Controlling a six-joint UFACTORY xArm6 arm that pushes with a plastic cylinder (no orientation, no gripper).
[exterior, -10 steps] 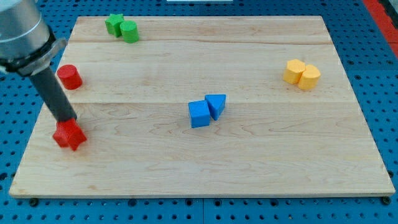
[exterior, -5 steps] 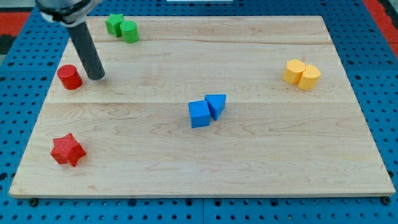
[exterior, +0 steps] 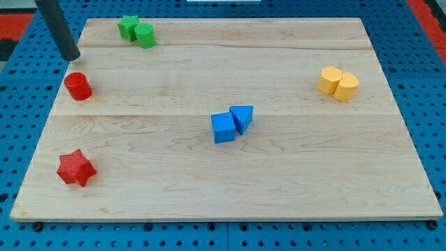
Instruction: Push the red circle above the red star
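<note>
The red circle [exterior: 78, 86] sits near the board's left edge, in the upper half. The red star [exterior: 75, 168] lies below it, near the bottom left corner, well apart from it. My tip [exterior: 71, 56] is at the upper left of the board, just above the red circle and a short gap away from it. The dark rod rises from there toward the view's top left.
A green star [exterior: 127, 26] and a green cylinder [exterior: 145, 35] touch at the top left. A blue cube [exterior: 223, 128] and a blue triangle [exterior: 242, 117] touch near the centre. Two yellow blocks [exterior: 338, 81] sit at the right. The wooden board [exterior: 279, 181] lies on a blue pegboard.
My tip moved from beside the red star up past the red circle's right side to above the circle. The red star has moved a little down; no other block has moved.
</note>
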